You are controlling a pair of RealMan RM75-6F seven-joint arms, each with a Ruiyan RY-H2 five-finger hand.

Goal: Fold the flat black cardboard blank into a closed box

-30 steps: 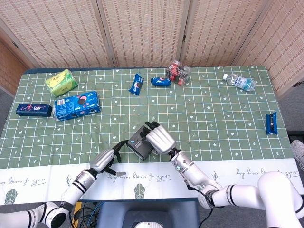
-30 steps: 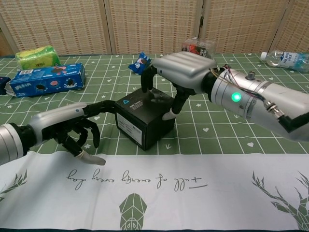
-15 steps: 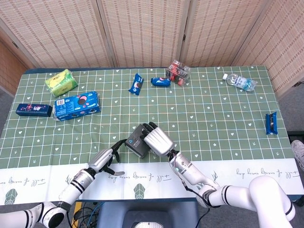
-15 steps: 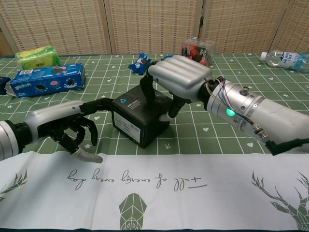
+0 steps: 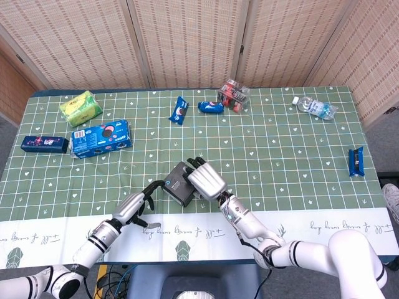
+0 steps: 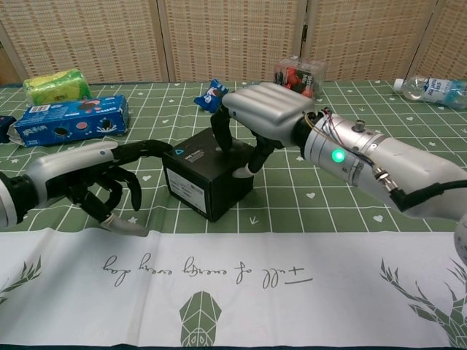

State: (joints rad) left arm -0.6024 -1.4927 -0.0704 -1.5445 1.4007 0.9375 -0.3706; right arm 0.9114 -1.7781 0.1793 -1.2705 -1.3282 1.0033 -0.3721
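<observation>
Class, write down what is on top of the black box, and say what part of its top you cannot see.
The right hand rests over the black box, fingers touching its top. The left hand reaches its left edge. The top's right back part is covered.

We see the box [image 6: 206,175] already folded into a closed black cube, standing on the counter's [image 6: 306,189] green checked cloth just beyond the white strip, near the front edge. It sits turned, one corner towards us. Its top carries a small blue mark and white lettering, and a white label shows on its front left face.
</observation>
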